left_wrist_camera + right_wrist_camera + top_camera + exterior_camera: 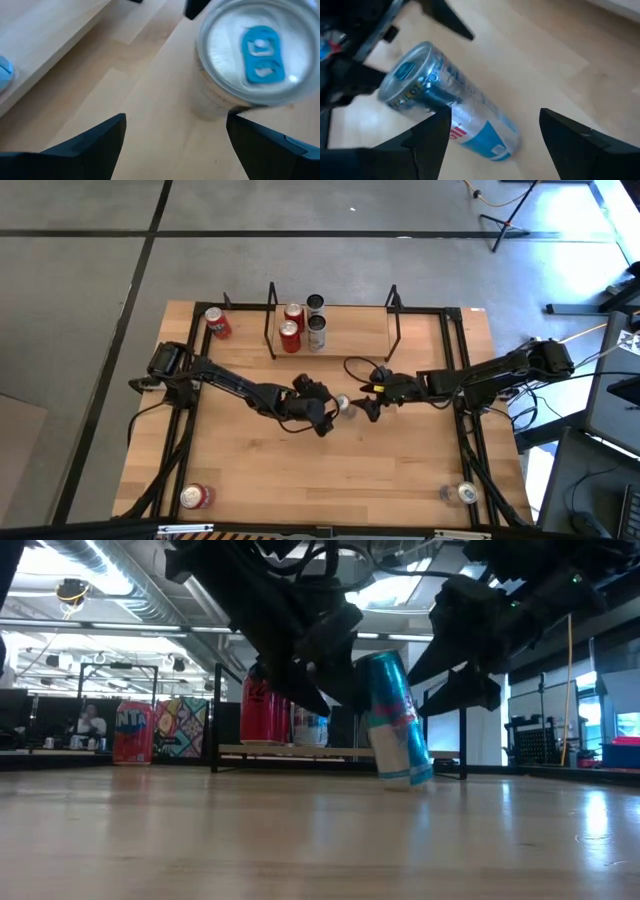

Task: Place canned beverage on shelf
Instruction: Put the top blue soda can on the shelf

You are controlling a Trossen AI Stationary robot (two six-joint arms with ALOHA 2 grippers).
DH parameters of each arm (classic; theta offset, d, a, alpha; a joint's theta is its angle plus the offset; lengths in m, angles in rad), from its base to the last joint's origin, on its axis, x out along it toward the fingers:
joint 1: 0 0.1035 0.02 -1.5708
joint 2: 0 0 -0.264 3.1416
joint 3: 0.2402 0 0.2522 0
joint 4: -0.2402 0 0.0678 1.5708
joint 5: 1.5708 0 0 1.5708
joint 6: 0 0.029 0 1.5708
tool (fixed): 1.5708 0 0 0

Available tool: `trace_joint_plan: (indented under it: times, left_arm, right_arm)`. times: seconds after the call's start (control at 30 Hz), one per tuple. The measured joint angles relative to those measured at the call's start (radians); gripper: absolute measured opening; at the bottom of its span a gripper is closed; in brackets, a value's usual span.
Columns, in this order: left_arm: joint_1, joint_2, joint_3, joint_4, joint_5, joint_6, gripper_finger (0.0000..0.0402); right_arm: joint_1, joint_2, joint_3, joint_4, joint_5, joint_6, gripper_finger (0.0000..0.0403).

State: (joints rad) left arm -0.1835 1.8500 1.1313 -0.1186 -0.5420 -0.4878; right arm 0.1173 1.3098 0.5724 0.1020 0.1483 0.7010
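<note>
A slim blue-and-silver can [398, 720] stands tilted at mid-table, between my two grippers, its top leaning toward the left one. My left gripper [330, 418] is open just left of it. In the left wrist view the can top [255, 55] lies beyond one fingertip. My right gripper [372, 405] is open just right of the can, and in its wrist view the can [455, 115] lies partly behind one finger. The shelf [350, 330] stands at the far edge, with two red cans [291, 330] and two dark-topped cans [316, 320] standing on its left part. My left gripper has one fingertip [237, 122] next to the can's side wall [215, 107], just below the top rim. The fingers slant down from the table's left. The can leans toward it, with its bottom edge [412, 780] on the table. Whether my right gripper touches the can, I cannot tell.
A red can [218, 323] stands at the far left corner, beside the shelf. Another can [196, 497] is at the near left corner and a silver one [462, 494] at the near right. The shelf's right half is bare board between its black wire frames.
</note>
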Motion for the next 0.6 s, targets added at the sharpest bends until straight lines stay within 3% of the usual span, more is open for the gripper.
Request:
trace_joint_plan:
  times: [0.17, 0.47, 0.6]
  left_arm:
    - [0.002, -0.030, 0.000, -0.025, 0.001, 0.028, 0.0345]
    - [-0.001, -0.045, 0.000, -0.023, 0.010, 0.053, 0.0345]
    - [-0.002, -0.051, 0.000, -0.022, 0.011, 0.063, 0.0345]
  right_arm:
    - [0.002, 0.002, 0.000, -0.038, -0.055, -0.013, 0.0294]
    - [0.001, 0.001, 0.000, -0.090, -0.039, -0.011, 0.0294]
    - [0.001, -0.003, 0.043, -0.212, -0.075, -0.020, 0.0294]
